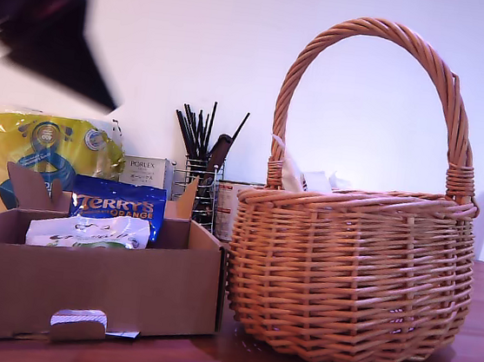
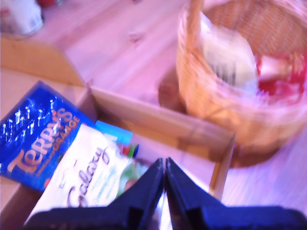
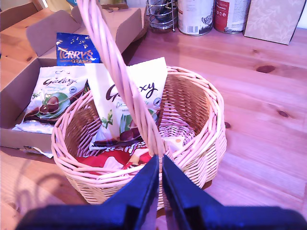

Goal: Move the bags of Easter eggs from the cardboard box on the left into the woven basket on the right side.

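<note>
The cardboard box [image 1: 81,285] sits at the exterior view's left. In it are a blue Terry's Orange bag [image 1: 117,206] [image 3: 74,50] and a white Galaxy bag [image 1: 87,232] [image 3: 50,98]. The woven basket [image 1: 350,272] stands at that view's right. It holds another white Galaxy bag [image 3: 129,103] and a red-and-white bag [image 3: 108,160]. My first gripper [image 2: 165,167] is shut and empty above the box, over the Galaxy bag [image 2: 88,175]. My second gripper [image 3: 160,167] is shut and empty over the basket rim [image 3: 216,124], close to the handle [image 3: 115,62].
A dark blurred arm [image 1: 53,33] hangs above the box at the exterior view's upper left. Behind the box stand a yellow pack [image 1: 45,145], a white Porlex carton [image 1: 147,170] and a wire utensil holder [image 1: 198,180]. Tins [image 3: 195,17] line the wooden table [image 3: 268,96].
</note>
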Controlling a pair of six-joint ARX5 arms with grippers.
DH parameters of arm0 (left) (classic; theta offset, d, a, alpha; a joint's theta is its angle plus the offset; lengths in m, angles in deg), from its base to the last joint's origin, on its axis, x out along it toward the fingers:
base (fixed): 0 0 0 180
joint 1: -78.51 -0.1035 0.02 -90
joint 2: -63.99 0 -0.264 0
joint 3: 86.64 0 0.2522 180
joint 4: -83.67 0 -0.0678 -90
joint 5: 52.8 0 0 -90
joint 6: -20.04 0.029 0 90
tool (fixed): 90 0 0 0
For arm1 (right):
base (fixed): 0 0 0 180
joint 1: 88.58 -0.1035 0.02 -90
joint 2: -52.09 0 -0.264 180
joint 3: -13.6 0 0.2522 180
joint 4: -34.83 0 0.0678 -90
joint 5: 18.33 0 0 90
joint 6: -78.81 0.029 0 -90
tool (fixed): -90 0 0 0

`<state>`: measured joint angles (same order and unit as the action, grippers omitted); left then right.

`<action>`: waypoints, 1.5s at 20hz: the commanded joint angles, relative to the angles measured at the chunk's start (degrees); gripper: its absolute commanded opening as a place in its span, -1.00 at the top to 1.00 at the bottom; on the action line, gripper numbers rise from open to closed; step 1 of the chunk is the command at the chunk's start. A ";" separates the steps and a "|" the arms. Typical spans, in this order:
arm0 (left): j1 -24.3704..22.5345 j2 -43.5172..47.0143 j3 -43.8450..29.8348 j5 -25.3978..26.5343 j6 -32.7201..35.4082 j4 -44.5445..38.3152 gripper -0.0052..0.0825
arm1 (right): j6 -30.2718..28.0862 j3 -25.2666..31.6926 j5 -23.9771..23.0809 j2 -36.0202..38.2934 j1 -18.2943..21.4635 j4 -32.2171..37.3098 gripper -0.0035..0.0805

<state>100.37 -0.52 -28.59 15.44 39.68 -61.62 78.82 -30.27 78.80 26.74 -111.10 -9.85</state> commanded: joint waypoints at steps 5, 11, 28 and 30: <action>-1.46 -5.51 0.13 -0.66 16.61 -2.75 -0.42 | 0.20 -1.18 0.22 0.02 0.04 0.70 0.95; -1.46 -13.40 0.15 1.25 24.48 -9.90 -0.92 | 0.20 -1.18 0.22 0.02 0.04 0.74 0.95; -3.02 -32.61 0.15 2.12 25.38 -12.83 -0.92 | 0.15 -1.18 -0.11 0.00 0.04 0.85 0.95; -2.99 -33.18 0.15 2.05 25.38 -11.45 -0.90 | 0.15 -1.18 -0.11 0.00 0.04 0.90 0.95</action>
<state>97.51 -30.49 -27.39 17.19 65.25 -74.65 78.80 -30.58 78.72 26.74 -111.10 -9.41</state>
